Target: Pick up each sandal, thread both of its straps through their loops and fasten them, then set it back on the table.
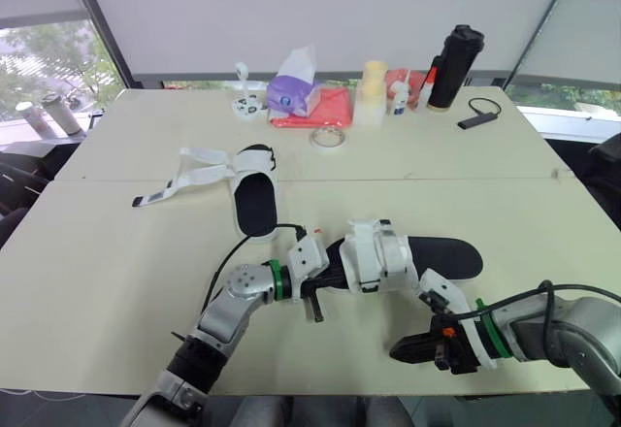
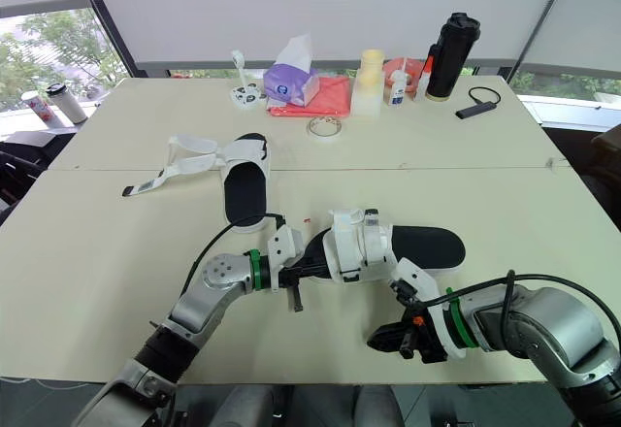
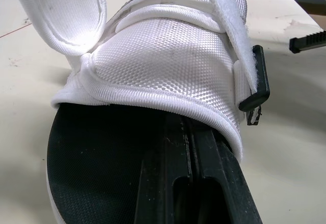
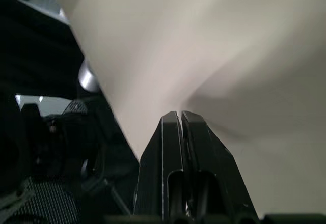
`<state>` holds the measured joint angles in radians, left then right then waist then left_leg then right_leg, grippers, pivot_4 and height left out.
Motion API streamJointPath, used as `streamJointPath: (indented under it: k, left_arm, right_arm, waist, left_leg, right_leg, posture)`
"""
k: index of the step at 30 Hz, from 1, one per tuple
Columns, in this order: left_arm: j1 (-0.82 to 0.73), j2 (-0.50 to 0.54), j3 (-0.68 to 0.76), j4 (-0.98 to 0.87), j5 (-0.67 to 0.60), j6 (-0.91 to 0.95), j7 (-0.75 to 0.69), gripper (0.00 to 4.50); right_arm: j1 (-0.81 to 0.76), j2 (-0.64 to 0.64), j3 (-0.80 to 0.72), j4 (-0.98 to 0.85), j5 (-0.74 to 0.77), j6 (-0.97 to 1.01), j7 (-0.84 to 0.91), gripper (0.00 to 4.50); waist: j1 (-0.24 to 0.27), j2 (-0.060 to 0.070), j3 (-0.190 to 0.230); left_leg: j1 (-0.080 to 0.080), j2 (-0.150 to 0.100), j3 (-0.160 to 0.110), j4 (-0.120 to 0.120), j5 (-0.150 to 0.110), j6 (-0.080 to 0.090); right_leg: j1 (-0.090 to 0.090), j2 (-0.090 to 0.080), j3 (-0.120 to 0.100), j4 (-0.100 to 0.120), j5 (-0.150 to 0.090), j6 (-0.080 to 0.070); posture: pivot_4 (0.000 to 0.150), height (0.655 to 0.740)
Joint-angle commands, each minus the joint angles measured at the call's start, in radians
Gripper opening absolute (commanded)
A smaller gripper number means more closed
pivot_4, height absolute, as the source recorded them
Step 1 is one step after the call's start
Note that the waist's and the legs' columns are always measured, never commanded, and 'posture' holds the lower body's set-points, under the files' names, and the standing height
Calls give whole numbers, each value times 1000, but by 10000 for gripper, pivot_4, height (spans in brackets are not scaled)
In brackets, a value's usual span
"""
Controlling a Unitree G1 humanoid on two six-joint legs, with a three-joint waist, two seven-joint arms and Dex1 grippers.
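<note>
I am looking down over a pale desk (image 1: 116,281) with two white strapped sandals with black soles, one near me and one farther off. The near sandal (image 1: 383,252) lies just ahead of both arms, its long axis running left to right across the desk. Its white upper sits at the left end and the bare black sole ends in a rounded tip pointing to my right; I cannot tell which end is the toe. The left gripper (image 1: 330,275) meets the sandal at the upper's open mouth. Its fingers (image 3: 204,158) are pressed together with barely a slit between them, lying along the insole and tucked under the upper. I judge they pin and steady the sandal rather than pinch it, so the straps can be worked from the other side. Up close, a strap (image 3: 229,15) runs down to a black loop (image 3: 257,81) on one side, while a padded flap (image 3: 66,15) stands open on the other — so I judge the fastening unfinished. The right gripper (image 1: 398,351) hovers low near the desk's front edge, near the sandal but not touching it, fingers closed and holding nothing, free to reach in. The far sandal (image 1: 254,199) lies well apart, its long axis running away from me, its straps (image 1: 189,175) splayed loose to the left — untouched.
</note>
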<state>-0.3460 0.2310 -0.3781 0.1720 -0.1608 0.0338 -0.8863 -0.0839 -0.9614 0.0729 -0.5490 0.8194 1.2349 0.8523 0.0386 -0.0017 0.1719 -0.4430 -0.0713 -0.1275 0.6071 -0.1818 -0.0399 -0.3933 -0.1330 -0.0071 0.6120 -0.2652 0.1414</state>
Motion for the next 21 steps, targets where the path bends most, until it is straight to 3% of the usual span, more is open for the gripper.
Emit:
streamJointPath:
  k: [1,11,14,17,21]
  left_arm:
    - [33,17,-25,55,50,51,10,0]
    - [41,17,-24,45,49,57,16,0]
    - [41,17,-25,43,49,58,16,0]
    - [40,18,-27,42,49,58,14,0]
    - [40,20,-27,41,51,58,14,0]
  right_arm:
    - [-32,14,-9,-5,1,-36,7,336]
    - [-57,112,-126,36,97,14,-58,336]
    - [-59,136,-140,43,110,29,-84,8829]
    - [-79,186,-157,69,118,50,-139,23172]
    - [-75,216,-162,94,104,40,-177,23172]
  waist:
    - [0,0,0]
    - [2,0,0]
    - [1,0,0]
    - [1,0,0]
    - [1,0,0]
  left_leg:
    - [0,0,0,0,0,0]
    - [0,0,0,-1,-1,2]
    - [0,0,0,-1,-1,1]
    - [0,0,0,-1,-1,1]
    - [0,0,0,-1,-1,2]
  right_leg:
    - [0,0,0,0,0,0]
    - [1,0,0,0,1,-2]
    - [2,0,0,0,1,-2]
    - [2,0,0,0,1,-2]
    - [2,0,0,0,1,-2]
  posture:
    - [1500,7400]
    - [1500,7400]
    - [1500,7400]
    - [1500,7400]
    - [1500,7400]
